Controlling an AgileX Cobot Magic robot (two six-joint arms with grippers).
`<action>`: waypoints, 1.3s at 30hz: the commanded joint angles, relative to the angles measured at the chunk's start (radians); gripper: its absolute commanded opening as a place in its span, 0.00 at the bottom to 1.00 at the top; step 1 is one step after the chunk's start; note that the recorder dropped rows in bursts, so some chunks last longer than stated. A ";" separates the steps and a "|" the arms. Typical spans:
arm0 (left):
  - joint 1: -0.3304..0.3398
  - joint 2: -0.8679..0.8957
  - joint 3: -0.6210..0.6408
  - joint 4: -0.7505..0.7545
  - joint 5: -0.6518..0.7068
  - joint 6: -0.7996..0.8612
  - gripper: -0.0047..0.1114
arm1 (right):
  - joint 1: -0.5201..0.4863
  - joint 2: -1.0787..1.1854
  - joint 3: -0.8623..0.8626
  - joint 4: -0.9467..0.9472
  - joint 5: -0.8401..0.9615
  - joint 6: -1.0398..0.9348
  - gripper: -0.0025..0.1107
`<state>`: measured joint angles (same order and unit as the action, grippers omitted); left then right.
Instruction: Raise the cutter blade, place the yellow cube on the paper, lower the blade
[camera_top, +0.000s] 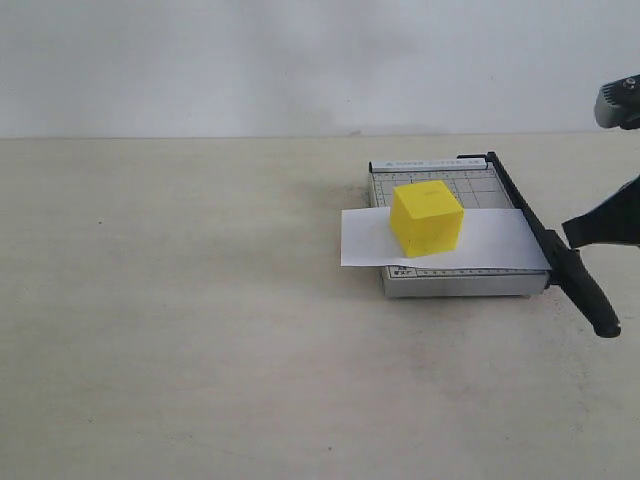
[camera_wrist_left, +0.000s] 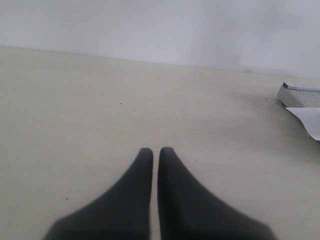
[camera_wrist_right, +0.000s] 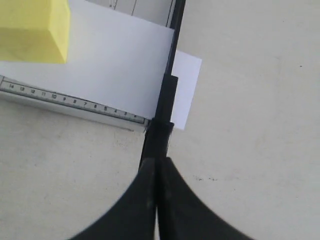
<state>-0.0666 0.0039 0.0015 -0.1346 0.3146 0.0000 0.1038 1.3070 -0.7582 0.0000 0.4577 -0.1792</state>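
1. Sitting square on the paper (camera_top: 495, 245), the cube (camera_top: 427, 217) rests over the base (camera_top: 450, 283), near the blade (camera_top: 530, 225) but apart from it.
2. It looks stiff and matte, so I'd judge it unlikely to slip. Opposite flat faces are the place to pinch it.
3. The paper is thin and floppy and would likely slide if nudged. The cube pins it, and one end pokes out past the blade.
4. The blade looks down, or nearly so, along the base's edge. It is a rigid lever hinged at the far end, best worked at the thick handle (camera_top: 592, 305), clear of the cutting edge.
5. The right gripper (camera_wrist_right: 157, 162), fingers pressed together and holding nothing, hangs over the blade near that handle. Whether it touches, I cannot tell.
6. The left gripper (camera_wrist_left: 155, 151), also pressed together and empty, is over bare table (camera_wrist_left: 100, 100), well apart from the base.
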 joint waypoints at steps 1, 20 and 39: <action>0.003 -0.004 -0.001 -0.007 -0.012 0.009 0.08 | -0.001 0.023 -0.005 -0.010 0.030 -0.006 0.02; 0.003 -0.004 -0.001 -0.007 -0.010 0.009 0.08 | -0.001 0.186 0.002 -0.010 0.039 0.001 0.02; 0.003 -0.004 -0.001 -0.007 -0.012 0.009 0.08 | -0.001 0.045 -0.017 -0.010 0.053 0.001 0.02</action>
<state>-0.0666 0.0039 0.0015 -0.1346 0.3146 0.0000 0.1044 1.3250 -0.8087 0.0000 0.5134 -0.1769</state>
